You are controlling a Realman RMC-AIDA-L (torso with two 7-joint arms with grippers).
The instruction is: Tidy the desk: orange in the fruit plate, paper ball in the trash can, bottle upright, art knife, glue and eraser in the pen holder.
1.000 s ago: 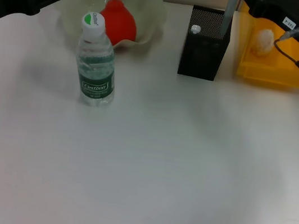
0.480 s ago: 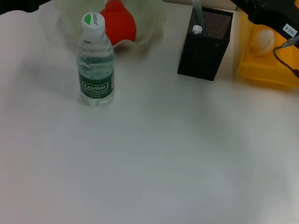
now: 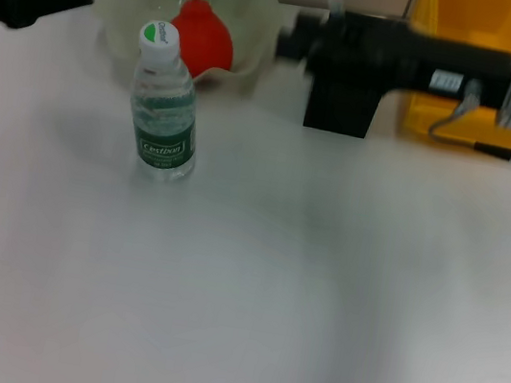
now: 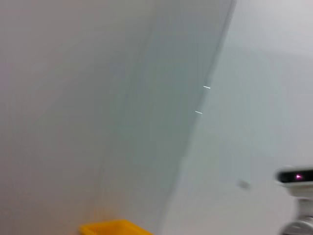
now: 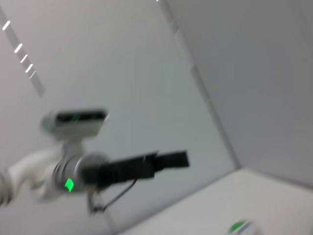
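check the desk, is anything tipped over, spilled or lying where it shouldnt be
Nothing stands out. The bottle stands upright with its cap on, the orange sits in the fruit plate, and no spill shows. The right arm's gripper crosses in front of the pen holder, so its contents are mostly hidden.

A plain lab-like room: bare white desk (image 3: 250,288), blank grey walls (image 4: 98,98), a robot at work
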